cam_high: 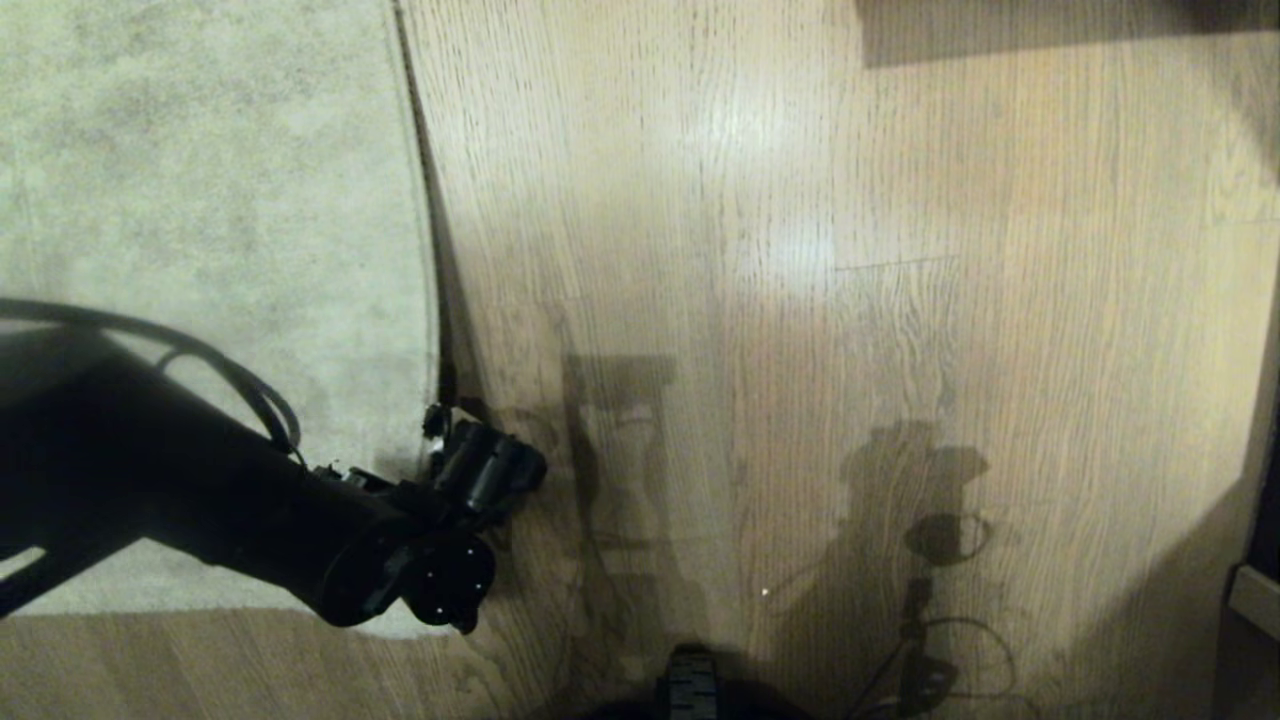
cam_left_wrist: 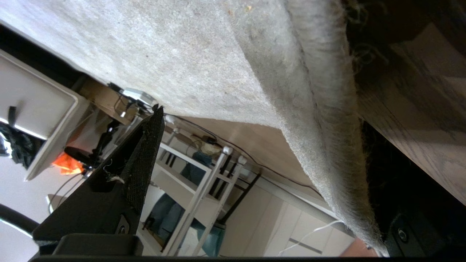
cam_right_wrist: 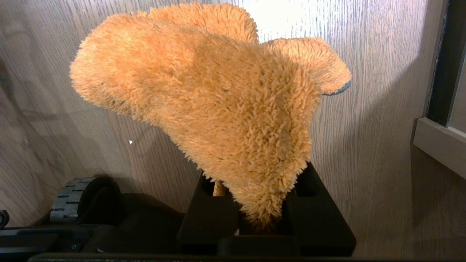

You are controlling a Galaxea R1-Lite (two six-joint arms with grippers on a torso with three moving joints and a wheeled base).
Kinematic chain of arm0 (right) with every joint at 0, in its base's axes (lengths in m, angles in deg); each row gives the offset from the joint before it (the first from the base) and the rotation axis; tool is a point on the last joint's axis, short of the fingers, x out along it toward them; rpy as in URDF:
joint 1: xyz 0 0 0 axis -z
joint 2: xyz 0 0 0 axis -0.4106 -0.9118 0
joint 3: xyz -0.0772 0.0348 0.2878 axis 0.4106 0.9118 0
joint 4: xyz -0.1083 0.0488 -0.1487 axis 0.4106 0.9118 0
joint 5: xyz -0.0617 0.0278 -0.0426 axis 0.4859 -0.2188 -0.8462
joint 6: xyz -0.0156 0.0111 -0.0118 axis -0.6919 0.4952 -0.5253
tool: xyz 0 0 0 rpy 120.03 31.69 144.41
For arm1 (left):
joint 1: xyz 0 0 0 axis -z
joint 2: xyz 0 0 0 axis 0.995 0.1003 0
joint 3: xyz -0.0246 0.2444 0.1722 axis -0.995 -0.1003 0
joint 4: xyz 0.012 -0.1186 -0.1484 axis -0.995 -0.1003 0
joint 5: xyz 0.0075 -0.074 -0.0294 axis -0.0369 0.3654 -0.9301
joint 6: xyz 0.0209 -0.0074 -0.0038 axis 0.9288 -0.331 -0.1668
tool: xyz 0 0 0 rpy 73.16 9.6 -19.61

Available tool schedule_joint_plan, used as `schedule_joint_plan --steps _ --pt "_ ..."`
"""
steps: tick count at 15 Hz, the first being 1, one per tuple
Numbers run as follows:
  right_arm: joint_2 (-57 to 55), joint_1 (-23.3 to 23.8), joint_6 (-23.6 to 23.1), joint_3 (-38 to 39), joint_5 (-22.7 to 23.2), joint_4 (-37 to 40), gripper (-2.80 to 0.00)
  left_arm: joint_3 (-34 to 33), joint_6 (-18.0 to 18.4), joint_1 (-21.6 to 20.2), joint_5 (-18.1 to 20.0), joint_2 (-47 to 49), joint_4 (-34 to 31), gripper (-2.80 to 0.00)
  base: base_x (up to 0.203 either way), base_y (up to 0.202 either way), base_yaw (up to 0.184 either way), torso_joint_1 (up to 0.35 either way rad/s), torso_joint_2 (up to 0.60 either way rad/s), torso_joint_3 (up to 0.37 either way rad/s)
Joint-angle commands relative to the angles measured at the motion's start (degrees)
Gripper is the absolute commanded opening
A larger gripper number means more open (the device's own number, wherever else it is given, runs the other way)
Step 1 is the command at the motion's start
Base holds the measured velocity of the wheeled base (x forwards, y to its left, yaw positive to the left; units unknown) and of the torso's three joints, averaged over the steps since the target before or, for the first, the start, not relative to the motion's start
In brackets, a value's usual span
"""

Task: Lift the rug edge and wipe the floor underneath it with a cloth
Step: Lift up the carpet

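The pale grey rug (cam_high: pixel 210 200) covers the left of the floor (cam_high: pixel 800 300), and the rug edge (cam_high: pixel 428 230) runs toward me beside the wood planks. My left gripper (cam_high: pixel 445 430) sits low at that hem, open wide. In the left wrist view the rug edge (cam_left_wrist: pixel 327 138) passes between its jaws (cam_left_wrist: pixel 265 145): one finger (cam_left_wrist: pixel 145 156) is over the pile and the other is dark on the floor side. My right gripper (cam_right_wrist: pixel 255 203) is shut on the orange fuzzy cloth (cam_right_wrist: pixel 218 94), held above bare planks; it is outside the head view.
A dark furniture base with a pale ledge (cam_high: pixel 1255 590) stands at the right edge of the floor (cam_right_wrist: pixel 382 182). My base wheel (cam_high: pixel 692 690) shows at the bottom. Beyond the rug, white shelving (cam_left_wrist: pixel 196 189) and cabinets stand.
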Motion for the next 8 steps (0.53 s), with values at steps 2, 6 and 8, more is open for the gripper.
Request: schedule_joint_plan --steps 2,6,8 --pt "-0.07 -0.02 0.05 0.00 0.00 -0.04 -2.80 -0.05 -0.33 0.99 -2.73 2.48 1.42 0.00 0.000 0.000 0.000 0.000 0.00 0.000" --pt "-0.07 -0.02 0.05 0.00 0.00 -0.04 -2.80 -0.09 -0.33 2.99 -5.34 5.45 7.88 0.00 0.000 0.000 0.000 0.000 0.00 0.000" --pt "-0.07 -0.02 0.05 0.00 0.00 -0.04 -2.80 -0.23 -0.33 3.89 -8.15 7.19 10.30 0.00 0.000 0.000 0.000 0.000 0.00 0.000"
